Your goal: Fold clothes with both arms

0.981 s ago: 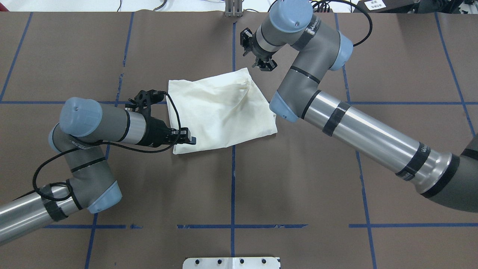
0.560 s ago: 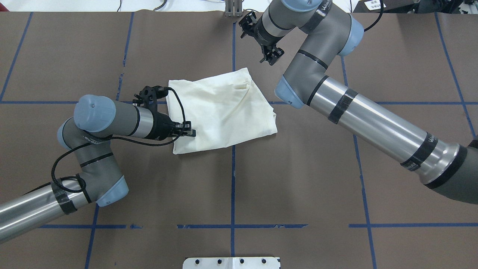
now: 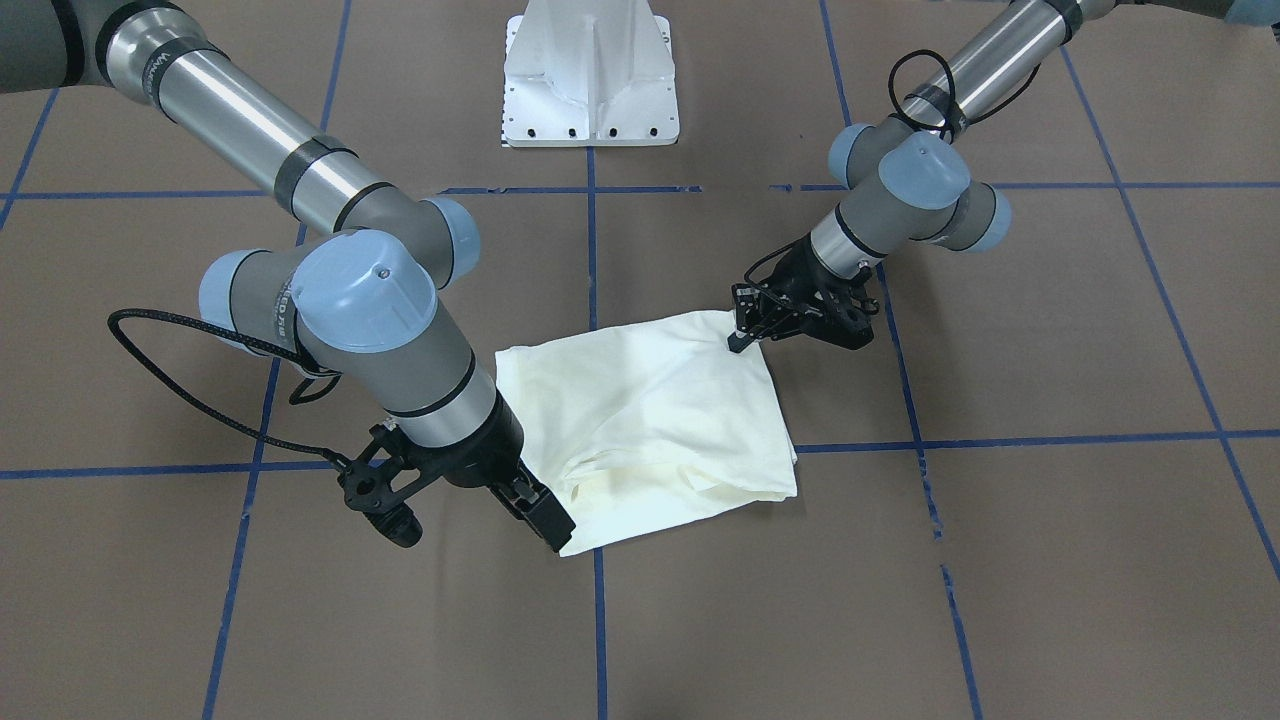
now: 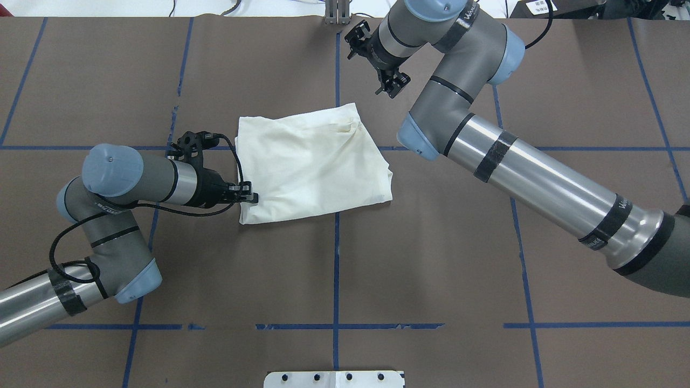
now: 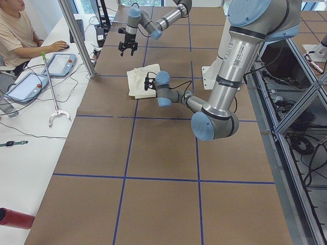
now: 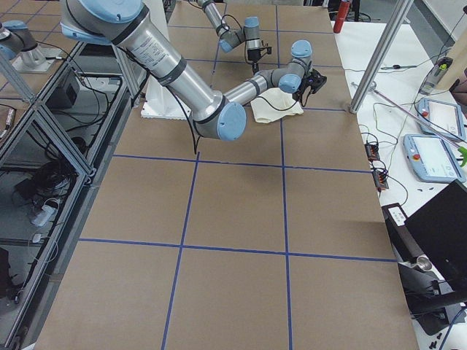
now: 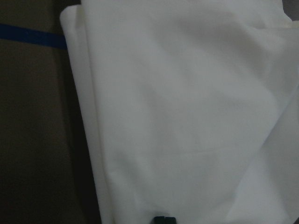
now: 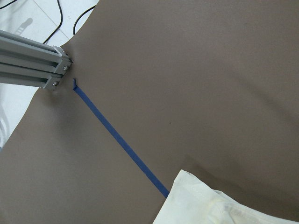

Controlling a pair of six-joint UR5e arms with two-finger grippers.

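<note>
Over the table (image 4: 431,269) from above, I see the folded cream shirt (image 4: 312,161) near centre, with my left gripper (image 4: 250,195) pinched tight on its near-left corner. My right gripper (image 4: 391,87) hangs beyond the far corner, jaws parted and empty. Left wrist view: plain cream cloth fills most of it.

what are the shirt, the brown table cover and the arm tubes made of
shirt: soft cloth, likely cotton, matte cream; it creases and drapes limply.
table cover: matte brown and flat, looks like paper or card, hard to be sure.
right arm tube: silvery metal, probably aluminium, satin sheen with highlights.
</note>
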